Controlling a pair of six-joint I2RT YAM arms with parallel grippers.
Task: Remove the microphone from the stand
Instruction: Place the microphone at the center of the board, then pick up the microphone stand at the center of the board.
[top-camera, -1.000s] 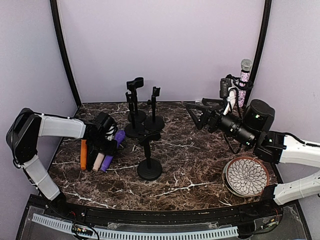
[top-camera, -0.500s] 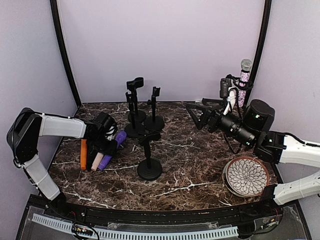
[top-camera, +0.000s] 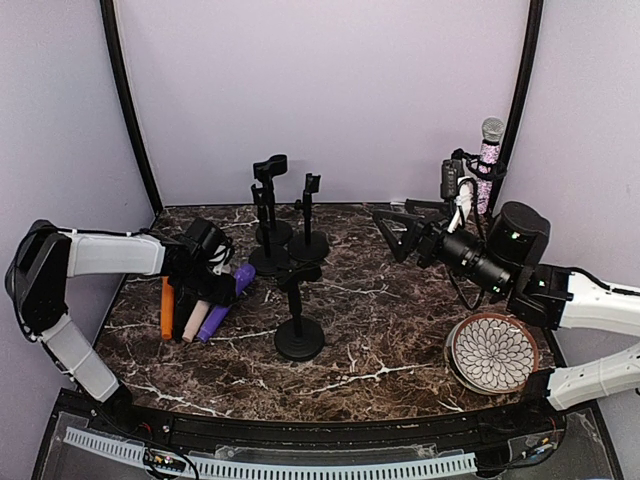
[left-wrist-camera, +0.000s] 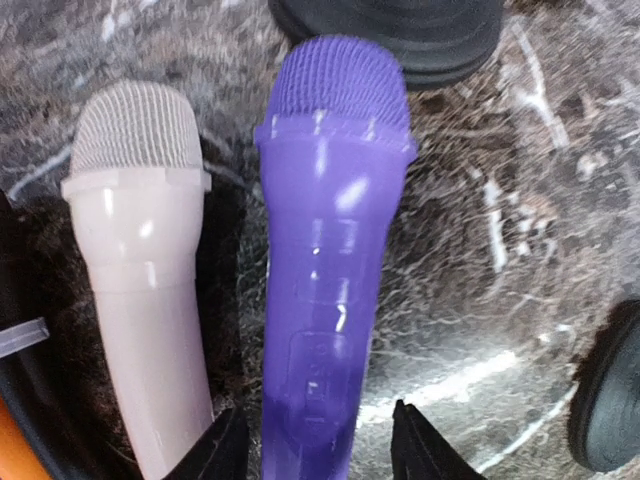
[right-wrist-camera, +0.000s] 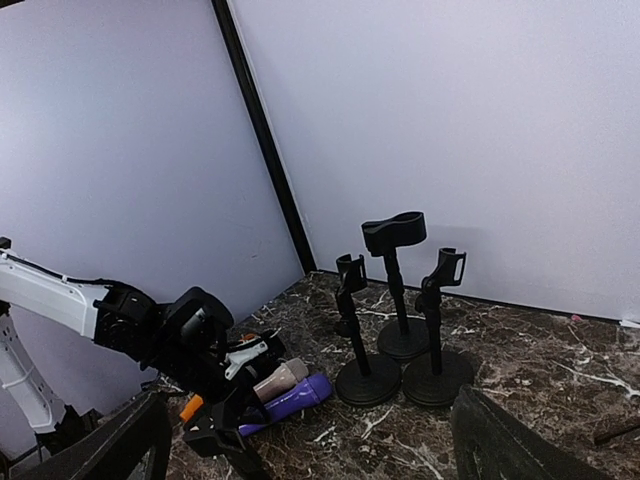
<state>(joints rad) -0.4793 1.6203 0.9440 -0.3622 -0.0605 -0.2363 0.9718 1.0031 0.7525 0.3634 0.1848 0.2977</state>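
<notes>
Dark marble worktop (top-camera: 380, 330) and lilac walls make up the scene. Closest to us, toward the near right corner, a flower-patterned plate (top-camera: 492, 352) lies flat. A black near stand (top-camera: 298, 335) rises around the middle of the near half, its clip bare.

By the left edge we see four microphones lying side by side: the orange microphone (top-camera: 166, 308), the black microphone, the beige microphone (left-wrist-camera: 140, 230) and the purple microphone (left-wrist-camera: 330, 250). The left gripper (left-wrist-camera: 322, 450) hangs low over them, partly spread. Its fingers stand on either side of the purple handle with a thin gap on each side.

Farther back, three more stands (top-camera: 270, 258) cluster mid-worktop, all without microphones.

The right gripper (top-camera: 390, 232) hovers in the air toward the far right, jaws spread wide and holding nothing.

At the far right corner the glittery microphone (top-camera: 489, 165) stands upright, head up. The right arm hides most of the corner stand (top-camera: 452, 178), so we think its clip holds the handle but cannot be sure.
</notes>
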